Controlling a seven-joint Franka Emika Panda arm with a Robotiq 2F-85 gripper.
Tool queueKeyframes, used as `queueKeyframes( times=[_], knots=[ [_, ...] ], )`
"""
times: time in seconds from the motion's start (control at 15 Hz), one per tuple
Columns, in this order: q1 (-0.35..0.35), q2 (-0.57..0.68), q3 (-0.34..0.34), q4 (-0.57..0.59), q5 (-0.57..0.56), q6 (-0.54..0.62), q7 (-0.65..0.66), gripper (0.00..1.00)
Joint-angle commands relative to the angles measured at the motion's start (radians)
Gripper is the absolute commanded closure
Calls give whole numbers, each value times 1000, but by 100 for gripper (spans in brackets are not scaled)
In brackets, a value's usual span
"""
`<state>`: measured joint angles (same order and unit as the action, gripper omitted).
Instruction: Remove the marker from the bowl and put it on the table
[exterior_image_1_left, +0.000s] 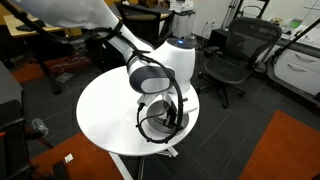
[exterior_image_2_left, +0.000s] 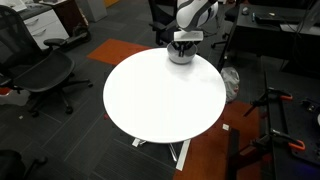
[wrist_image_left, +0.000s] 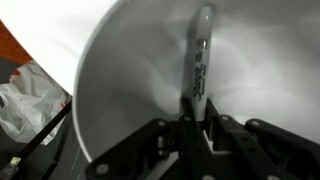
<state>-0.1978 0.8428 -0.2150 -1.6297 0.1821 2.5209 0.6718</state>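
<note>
The fingers (wrist_image_left: 212, 134) are pressed together on the near end of the marker (wrist_image_left: 196, 60), a slim white stick with dark lettering that reaches away from them up the pale inner wall of the bowl (wrist_image_left: 110, 80), as the wrist view shows. The bowl (exterior_image_2_left: 180, 56) sits right at the rim of the round white tabletop (exterior_image_2_left: 160, 100), with the arm (exterior_image_2_left: 192, 14) standing above it. Beyond the tabletop's edge, a crumpled white bag (wrist_image_left: 25, 95) lies on the dark floor.
</note>
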Motion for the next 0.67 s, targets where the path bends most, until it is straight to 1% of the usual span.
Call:
queueKeyframes(
  times=[0.0, 0.33, 0.6],
  knots=[
    [30, -71, -18, -62, 15, 51, -3, 96],
    [112, -218, -60, -181, -7, 138, 30, 96],
    [163, -335, -55, -291, -12, 160, 26, 96]
  ],
)
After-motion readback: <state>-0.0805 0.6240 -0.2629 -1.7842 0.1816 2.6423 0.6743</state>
